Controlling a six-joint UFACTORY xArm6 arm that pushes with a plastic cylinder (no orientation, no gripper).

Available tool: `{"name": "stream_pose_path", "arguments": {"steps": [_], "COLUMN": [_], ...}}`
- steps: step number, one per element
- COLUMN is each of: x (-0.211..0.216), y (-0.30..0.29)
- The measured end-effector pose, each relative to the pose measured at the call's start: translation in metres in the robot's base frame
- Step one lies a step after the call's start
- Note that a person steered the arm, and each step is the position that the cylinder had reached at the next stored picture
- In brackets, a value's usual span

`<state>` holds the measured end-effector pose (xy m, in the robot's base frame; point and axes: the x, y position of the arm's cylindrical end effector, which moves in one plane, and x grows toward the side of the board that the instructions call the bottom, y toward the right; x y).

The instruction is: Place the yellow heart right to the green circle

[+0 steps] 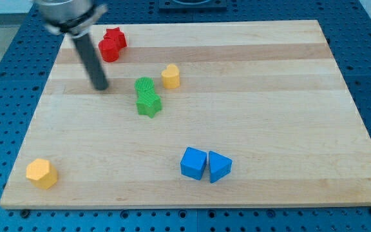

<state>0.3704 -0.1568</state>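
Note:
The yellow heart (170,76) sits on the wooden board, just up and to the right of the green circle (144,86), a small gap apart. A green star (149,104) touches the circle from below. My tip (100,87) sweeps low over the board to the left of the green circle, well apart from it and from the heart. The dark rod slants up toward the view's top left.
A red circle (109,49) and red star (115,38) sit together near the top left. A yellow hexagon (41,173) lies at the bottom left. A blue cube (193,163) and blue triangle (219,167) sit side by side at lower centre.

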Motion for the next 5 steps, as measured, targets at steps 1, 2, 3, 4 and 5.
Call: {"name": "stream_pose_path", "arguments": {"steps": [1,2,3,4,5], "x": [-0.043,-0.052,-0.033,-0.03,-0.018], "y": [0.078,0.129,0.118,0.112,0.11]}}
